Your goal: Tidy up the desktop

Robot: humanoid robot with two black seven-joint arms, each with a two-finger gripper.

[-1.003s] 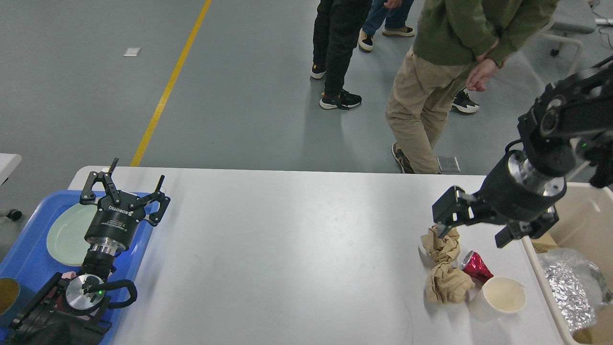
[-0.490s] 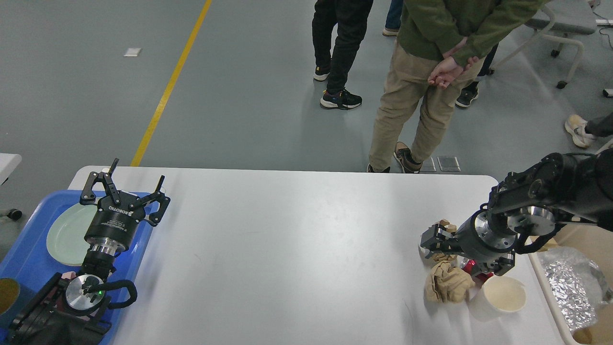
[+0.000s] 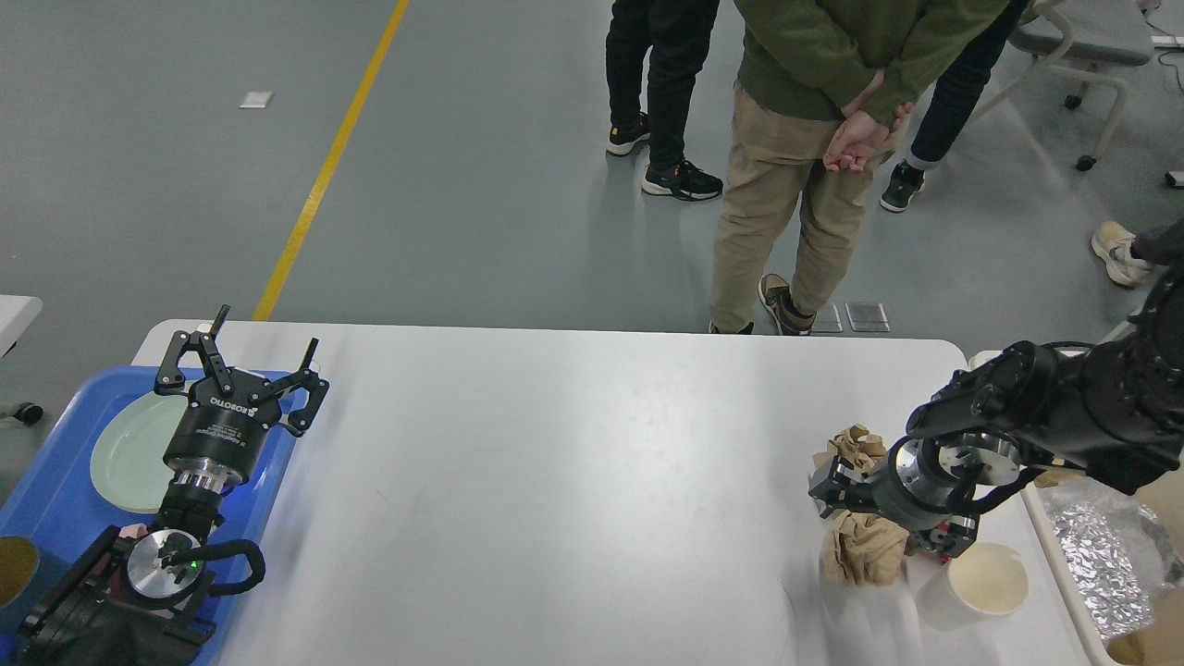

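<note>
Left pincer (image 3: 242, 370): raised over the far edge of the blue tray (image 3: 55, 481), pointing away, fingers spread wide, holding nothing.
Right pincer (image 3: 837, 481): low over the bench, wrist bent down, set among the paper wads; fingers dark and end-on, cannot tell whether spread or closed.
Bench (image 3: 555, 481): white, rounded corners, fills the lower view.
Paper wads: one (image 3: 856, 447) just beyond the right pincer, another (image 3: 862, 549) just on its near side.
Cup (image 3: 980, 585): white, near right of the pincer, beside the nearer wad.
Plate (image 3: 129, 453): pale, in the tray.
Bin (image 3: 1101, 555): right of the bench, crumpled foil inside.
Room: grey floor, yellow line (image 3: 324, 166), people (image 3: 814, 139) standing beyond the bench.
</note>
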